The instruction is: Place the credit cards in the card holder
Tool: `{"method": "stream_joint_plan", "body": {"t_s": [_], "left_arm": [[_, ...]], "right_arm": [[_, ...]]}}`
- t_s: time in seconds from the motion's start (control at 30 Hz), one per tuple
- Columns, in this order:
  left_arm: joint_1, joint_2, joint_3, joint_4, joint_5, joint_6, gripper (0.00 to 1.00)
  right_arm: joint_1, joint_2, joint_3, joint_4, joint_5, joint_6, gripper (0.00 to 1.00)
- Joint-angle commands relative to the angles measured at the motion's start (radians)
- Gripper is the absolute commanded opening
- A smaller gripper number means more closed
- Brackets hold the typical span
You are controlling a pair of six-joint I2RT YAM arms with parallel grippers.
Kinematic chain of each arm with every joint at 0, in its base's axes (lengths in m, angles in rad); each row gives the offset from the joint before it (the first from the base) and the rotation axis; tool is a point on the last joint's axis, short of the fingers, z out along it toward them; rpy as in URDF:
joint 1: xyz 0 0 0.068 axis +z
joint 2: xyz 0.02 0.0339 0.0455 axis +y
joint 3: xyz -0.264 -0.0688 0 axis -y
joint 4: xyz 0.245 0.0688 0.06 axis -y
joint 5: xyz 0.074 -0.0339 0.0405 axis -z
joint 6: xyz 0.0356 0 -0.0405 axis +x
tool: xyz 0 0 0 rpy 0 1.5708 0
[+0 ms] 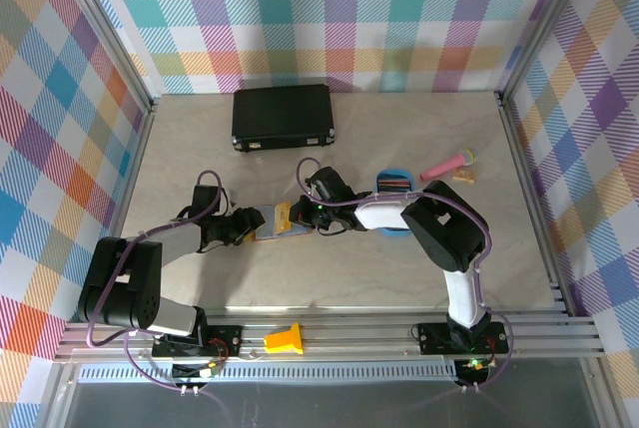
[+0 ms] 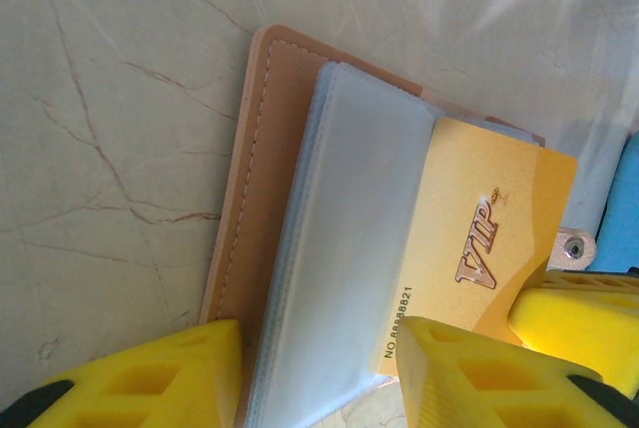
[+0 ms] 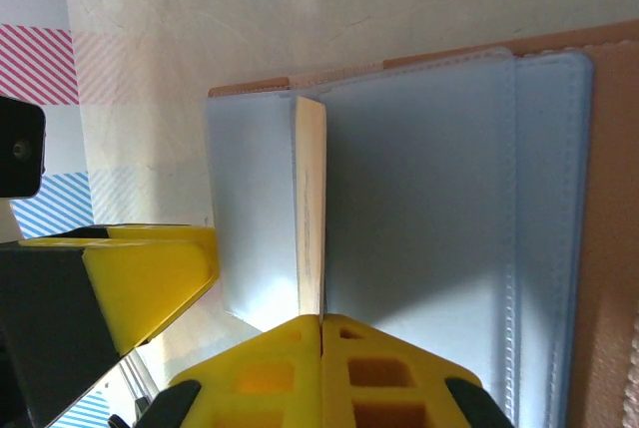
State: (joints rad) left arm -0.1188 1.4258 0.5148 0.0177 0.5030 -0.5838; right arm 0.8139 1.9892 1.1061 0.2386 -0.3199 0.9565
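The left gripper (image 2: 319, 358) hangs over the card holder (image 2: 262, 189), which lies open mid-tabletop. Its yellow jaws stand part-way apart with the pockets in the gap; whether they press down I cannot tell. Its wrist view gives the stitched salmon leather, the frosted bluish sleeves and the face of a glossy gold card (image 2: 484, 238) stamped VIP. The right wrist view has that card edge-on, a thin pale strip among the sleeves, with the right gripper (image 3: 320, 326) clamped tight on it. The overhead view adds the veined tabletop (image 1: 200, 149), a black case (image 1: 283, 116) at the back, more credit cards (image 1: 393, 186) in a blue tray (image 1: 395, 173) partly behind the right arm, and a pink toy microphone (image 1: 447, 165).
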Motion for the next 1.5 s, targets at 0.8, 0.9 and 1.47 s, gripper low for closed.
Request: {"method": "stream_joint_plan", "body": {"t_s": [0.8,0.9,1.47], "left_arm": [[-0.018,0.053,-0.022,0.011,-0.019,-0.014,0.45],[-0.018,0.056,-0.021,0.012,-0.020,-0.016,0.45],[-0.019,0.053,-0.022,0.003,-0.014,-0.015,0.45]], "right_arm": [[0.018,0.048,0.065,-0.127,-0.045,-0.047,0.00],[0.018,0.057,0.077,-0.130,-0.048,-0.050,0.00],[0.034,0.097,0.129,-0.138,-0.044,-0.048,0.01]]}}
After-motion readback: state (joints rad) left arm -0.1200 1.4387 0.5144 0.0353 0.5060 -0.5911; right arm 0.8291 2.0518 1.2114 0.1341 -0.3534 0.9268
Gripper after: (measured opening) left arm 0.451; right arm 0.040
